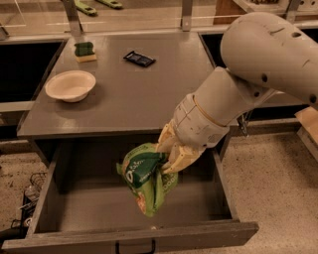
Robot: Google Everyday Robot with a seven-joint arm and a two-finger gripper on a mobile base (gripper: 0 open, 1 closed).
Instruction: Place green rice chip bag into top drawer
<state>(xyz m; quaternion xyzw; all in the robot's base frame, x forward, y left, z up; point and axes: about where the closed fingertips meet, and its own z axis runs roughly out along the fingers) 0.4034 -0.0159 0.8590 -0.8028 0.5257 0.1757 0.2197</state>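
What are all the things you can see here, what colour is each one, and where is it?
green rice chip bag: one, light green, hanging over the open drawer
top drawer: one, grey, pulled open under the table top
table: one, grey, above the drawer
bowl: one, cream, left side of the table
sponge: one, green and yellow, back left of the table
wrapper: one, black, back middle of the table
green objects: two, on the far ledge; cannot tell what they are
arm: one, pale grey, reaching in from the right
gripper: one, cream, over the drawer, jaws shut on the bag
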